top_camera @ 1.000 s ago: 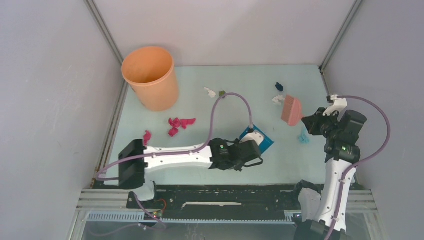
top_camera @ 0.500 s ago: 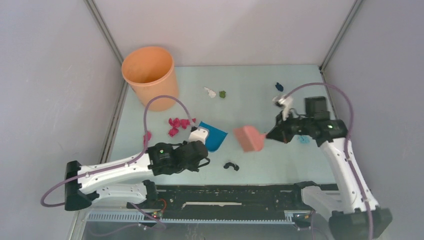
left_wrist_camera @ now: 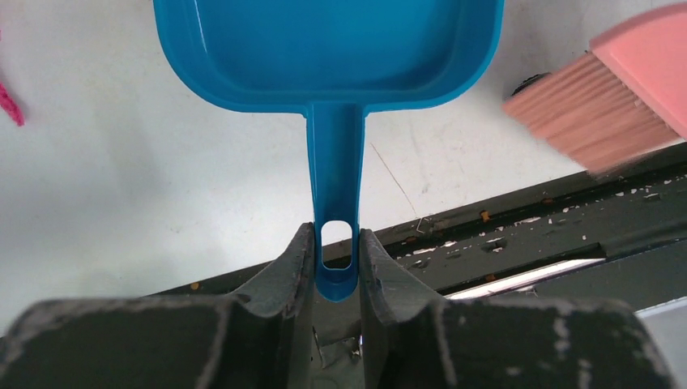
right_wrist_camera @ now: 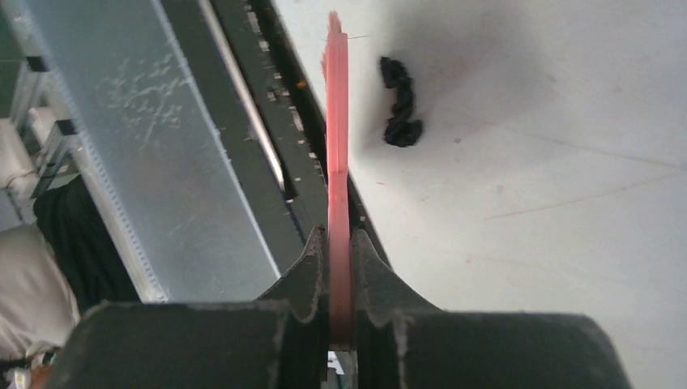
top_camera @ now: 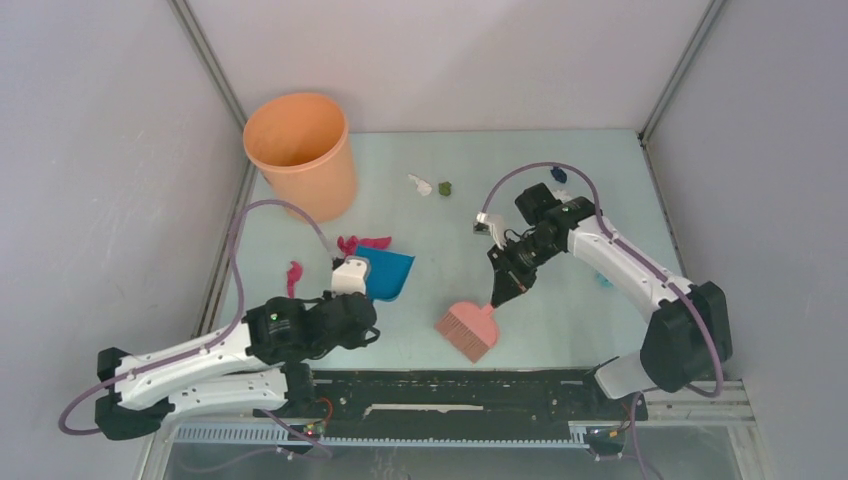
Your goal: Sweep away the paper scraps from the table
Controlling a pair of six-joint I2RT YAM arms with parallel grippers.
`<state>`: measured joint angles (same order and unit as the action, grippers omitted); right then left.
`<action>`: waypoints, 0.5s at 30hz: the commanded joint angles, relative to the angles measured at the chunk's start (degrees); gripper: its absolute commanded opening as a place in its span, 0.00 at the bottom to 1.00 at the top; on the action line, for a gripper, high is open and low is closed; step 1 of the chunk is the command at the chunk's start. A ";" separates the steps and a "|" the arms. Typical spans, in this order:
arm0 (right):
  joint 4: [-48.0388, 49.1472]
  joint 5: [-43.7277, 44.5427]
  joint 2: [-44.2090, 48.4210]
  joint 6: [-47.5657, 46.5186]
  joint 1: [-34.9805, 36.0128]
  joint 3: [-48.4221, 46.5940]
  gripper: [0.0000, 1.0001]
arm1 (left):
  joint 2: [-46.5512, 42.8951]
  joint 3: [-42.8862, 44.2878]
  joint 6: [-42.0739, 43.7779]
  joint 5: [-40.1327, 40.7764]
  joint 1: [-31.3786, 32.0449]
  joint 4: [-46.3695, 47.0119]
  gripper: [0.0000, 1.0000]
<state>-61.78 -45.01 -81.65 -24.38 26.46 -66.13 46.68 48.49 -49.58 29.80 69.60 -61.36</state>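
Observation:
My left gripper (top_camera: 358, 297) is shut on the handle of the blue dustpan (top_camera: 390, 272); the wrist view shows its jaws (left_wrist_camera: 336, 243) clamped on the handle end, with the pan (left_wrist_camera: 328, 49) held tilted, its handle well above the table (top_camera: 520, 160). My right gripper (top_camera: 497, 296) is shut on the pink brush (top_camera: 468, 331), which is seen edge-on in its wrist view (right_wrist_camera: 338, 162). The bristles are down near the front edge, beside a black scrap (right_wrist_camera: 403, 104). Magenta scraps (top_camera: 362, 243) lie just beyond the pan, and one (top_camera: 293, 274) lies to its left. White (top_camera: 420, 184), olive (top_camera: 446, 187), dark blue (top_camera: 558, 175) and light blue (top_camera: 604, 281) scraps lie farther off.
An orange bucket (top_camera: 300, 150) stands at the back left corner. The black rail (top_camera: 450, 385) runs along the table's near edge, right behind the brush. Grey walls close in the left, back and right sides.
My right arm has swung the brush left and toward the near edge, down over the black scrap. My left arm has drawn the dustpan a little left, toward the magenta scraps.

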 commanded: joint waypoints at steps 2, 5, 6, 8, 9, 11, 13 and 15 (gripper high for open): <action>4.66 10.92 -2.82 5.79 -2.18 -4.85 0.00 | -5.63 0.25 -4.69 2.16 -0.26 -5.24 0.00; 7.26 15.65 -4.70 8.42 -5.65 -7.55 0.00 | -7.96 2.19 -5.76 3.54 -0.26 -8.27 0.00; 7.36 16.06 -5.27 8.85 -6.71 -8.74 0.00 | -8.46 2.89 -6.09 4.04 -0.26 -9.36 0.00; 7.34 15.93 -5.66 9.73 -8.37 -11.53 0.00 | -9.53 4.34 -6.67 5.18 -0.24 -11.35 0.00; 6.96 14.78 -5.52 9.86 -8.92 -12.64 0.00 | -10.04 5.11 -6.91 5.62 -0.25 -12.31 0.00; 5.62 11.32 -4.91 10.94 -8.77 -14.83 0.00 | -10.71 7.71 -6.66 6.27 -0.25 -15.10 0.00; 4.55 8.50 -4.33 12.08 -6.38 -17.26 0.00 | -11.01 11.77 -7.35 7.20 -0.26 -18.85 0.00; 4.29 6.50 -5.17 13.40 -2.88 -20.16 0.00 | -12.21 14.56 -6.98 7.30 -0.26 -19.78 0.00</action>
<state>-56.64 -32.36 -87.85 -14.90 18.00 -80.51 36.36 56.73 -54.81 33.28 69.60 -76.18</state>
